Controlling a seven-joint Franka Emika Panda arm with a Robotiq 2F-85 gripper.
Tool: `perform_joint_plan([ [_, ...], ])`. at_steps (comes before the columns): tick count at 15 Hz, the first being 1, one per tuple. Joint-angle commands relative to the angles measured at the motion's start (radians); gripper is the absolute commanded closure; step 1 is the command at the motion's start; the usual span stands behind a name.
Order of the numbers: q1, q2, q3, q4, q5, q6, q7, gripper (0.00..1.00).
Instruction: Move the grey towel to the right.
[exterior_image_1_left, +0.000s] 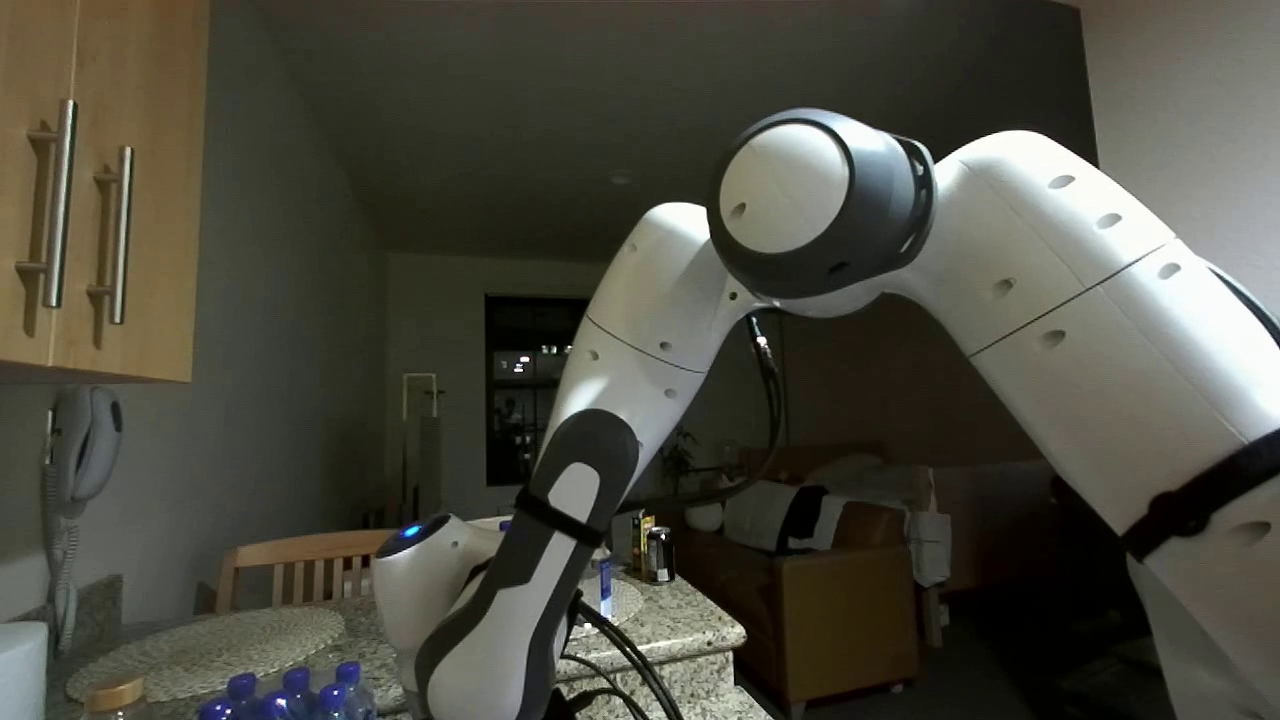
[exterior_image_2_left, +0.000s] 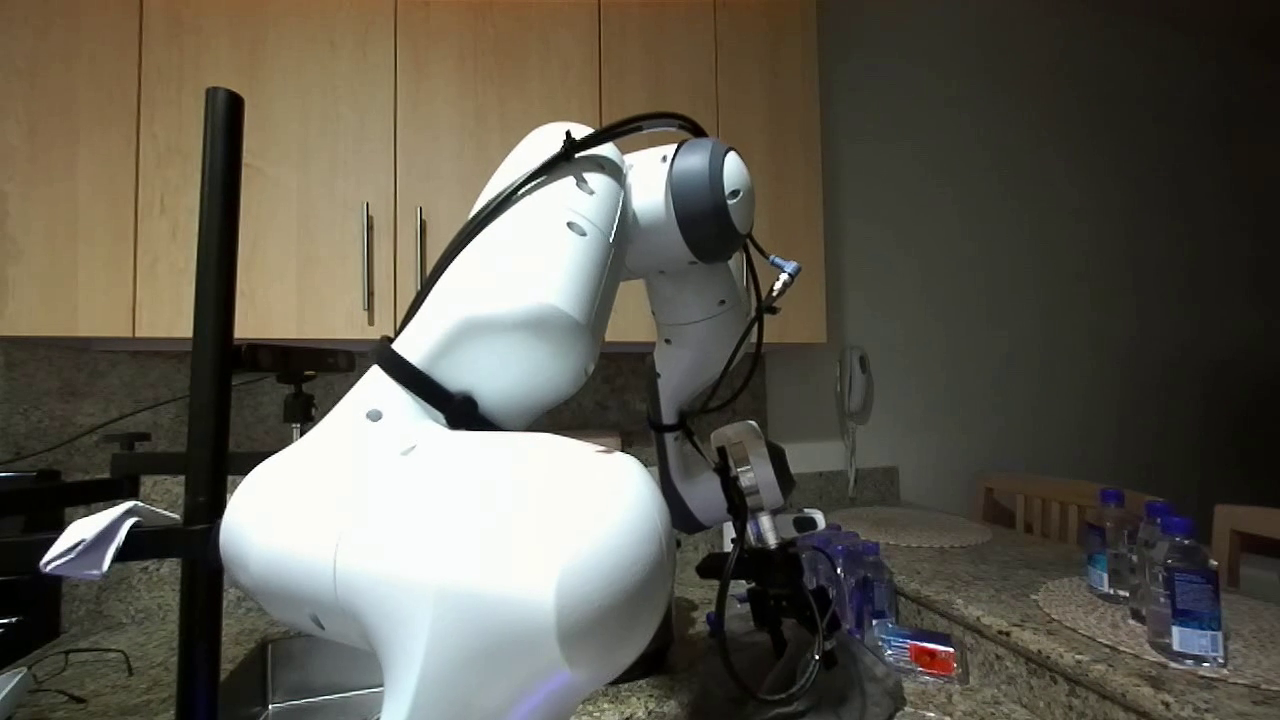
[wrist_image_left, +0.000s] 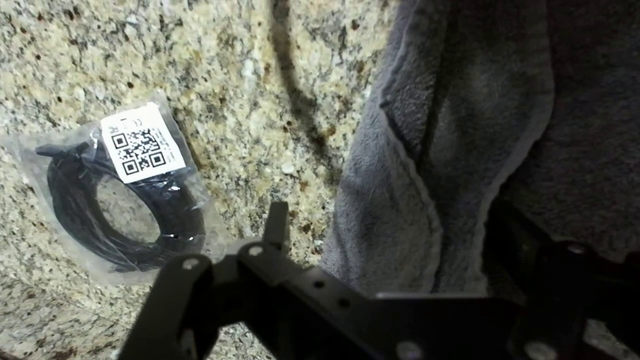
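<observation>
The grey towel (wrist_image_left: 390, 225) lies folded and rumpled on the granite counter, filling the right half of the wrist view. In an exterior view it is a dark grey heap (exterior_image_2_left: 865, 675) at the bottom. My gripper (wrist_image_left: 390, 207) is open over it. The left finger is over bare granite just beside the towel's edge. The right finger is dark and lies against or over a shadowed fold; its contact cannot be told. Folds of towel lie between the fingers. The gripper also shows in that exterior view (exterior_image_2_left: 785, 640), partly behind cables.
A bagged black cable coil (wrist_image_left: 125, 210) lies left of the gripper. Blue-capped bottles (exterior_image_2_left: 850, 580) and a red-and-blue package (exterior_image_2_left: 920, 652) are close to the towel. More bottles (exterior_image_2_left: 1185, 590) stand on a woven mat on the raised ledge. A sink (exterior_image_2_left: 320, 675) is near the base.
</observation>
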Motion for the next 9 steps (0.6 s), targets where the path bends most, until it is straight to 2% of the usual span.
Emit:
perform_joint_plan([
  [1,-0.045,0.006,0.035,-0.013,0.034,0.042,-0.030,0.00],
  [8,-0.050,0.061,0.049,0.019,0.082,0.145,-0.040,0.00],
  [9,-0.046,0.075,0.040,0.037,0.080,0.163,-0.040,0.25],
])
